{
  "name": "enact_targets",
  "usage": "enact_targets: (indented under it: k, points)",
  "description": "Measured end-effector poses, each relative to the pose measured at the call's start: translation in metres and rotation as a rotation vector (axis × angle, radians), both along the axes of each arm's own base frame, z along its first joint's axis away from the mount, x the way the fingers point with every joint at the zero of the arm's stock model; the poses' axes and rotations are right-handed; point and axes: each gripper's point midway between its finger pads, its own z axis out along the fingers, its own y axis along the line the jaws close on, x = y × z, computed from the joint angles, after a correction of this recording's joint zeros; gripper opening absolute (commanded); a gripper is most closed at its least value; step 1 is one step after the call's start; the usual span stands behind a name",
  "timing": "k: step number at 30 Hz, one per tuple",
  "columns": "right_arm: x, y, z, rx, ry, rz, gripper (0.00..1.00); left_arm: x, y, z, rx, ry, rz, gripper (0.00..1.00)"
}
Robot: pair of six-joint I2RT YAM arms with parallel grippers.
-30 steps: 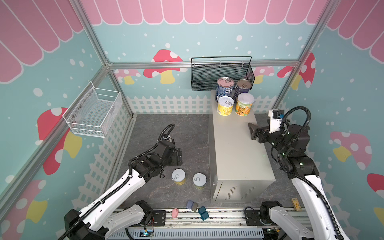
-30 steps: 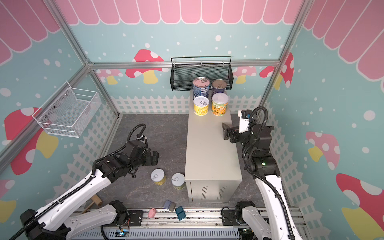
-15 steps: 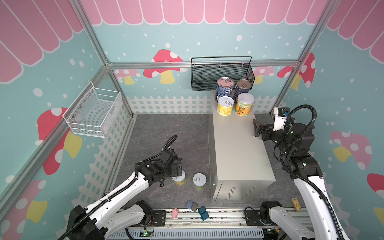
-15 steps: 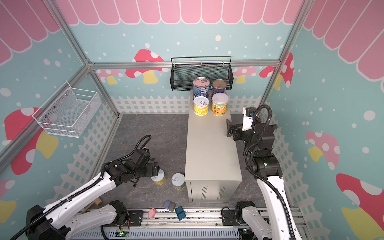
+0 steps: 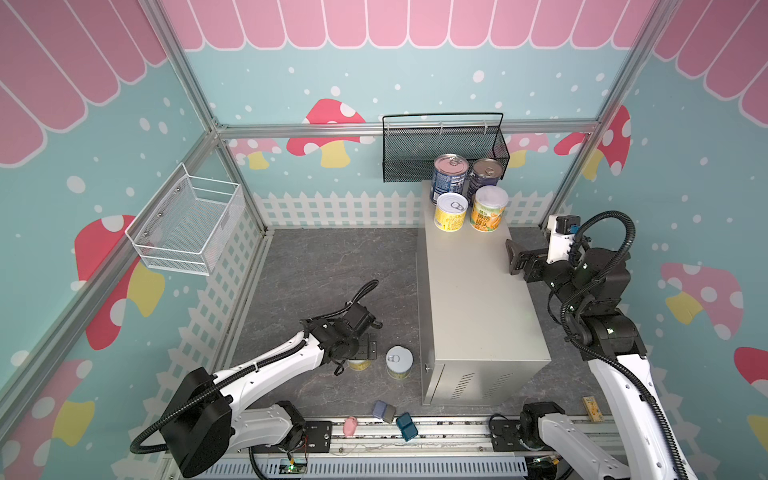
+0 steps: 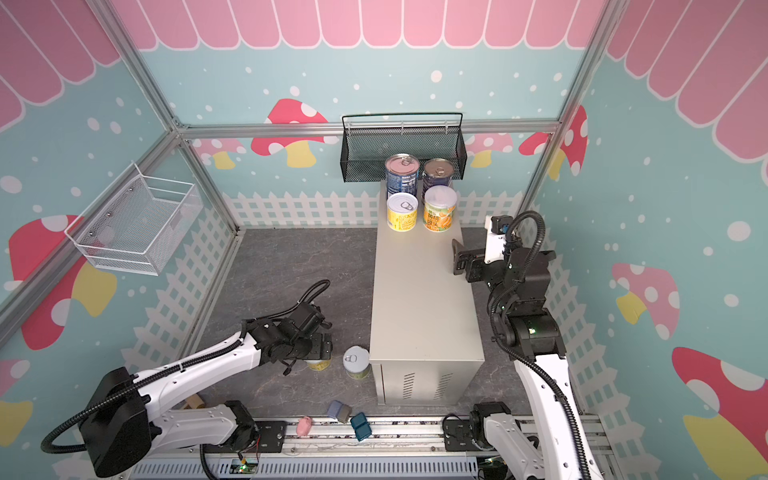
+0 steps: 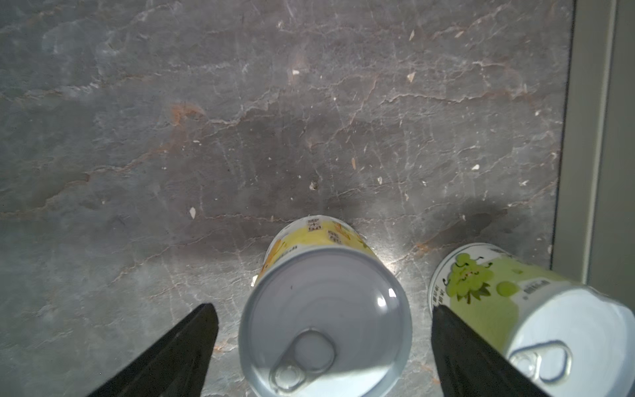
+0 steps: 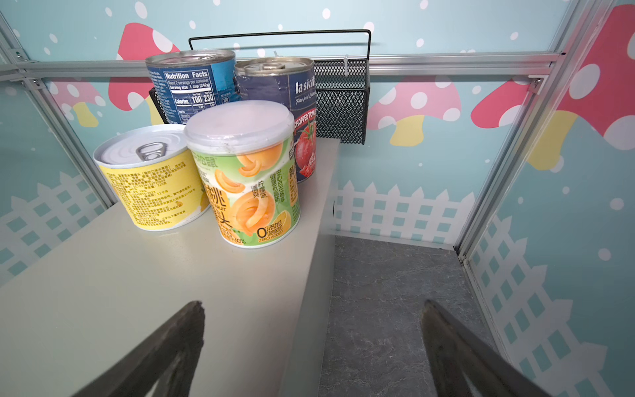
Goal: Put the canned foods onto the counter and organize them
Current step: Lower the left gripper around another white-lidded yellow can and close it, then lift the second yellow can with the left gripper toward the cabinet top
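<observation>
Left wrist view shows your left end effector has come down around the yellow can on the floor, wide open, not gripping yet. You can close now. Four cans stand on the surface. The right end effector, open and empty, has pulled back.

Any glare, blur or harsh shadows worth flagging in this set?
Left wrist view: bright glare spot on the yellow can lid, dark shadows on the floor. Right wrist view: right gripper soft, peach can label sharp. Both top views: evenly lit, sharp.
</observation>
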Motion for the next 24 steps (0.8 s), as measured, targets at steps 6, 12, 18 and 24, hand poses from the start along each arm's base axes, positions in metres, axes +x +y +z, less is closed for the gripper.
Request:
enact_targets:
  k: [6,12,18,24]
  points:
    - [0.000,0.002,-0.002,0.001,0.004,0.014,1.00,0.001,0.002,-0.011,0.038,0.015,0.018,0.89]
    - [0.000,0.003,-0.004,-0.001,0.007,0.018,1.00,-0.001,0.001,-0.021,0.067,0.041,0.021,0.89]
    - [0.000,0.004,-0.004,0.000,0.006,0.024,1.00,-0.002,0.002,-0.029,0.090,0.059,0.018,0.75]
    - [-0.002,0.004,-0.002,0.001,-0.001,0.027,1.00,-0.003,0.005,-0.023,0.103,0.053,0.018,0.64]
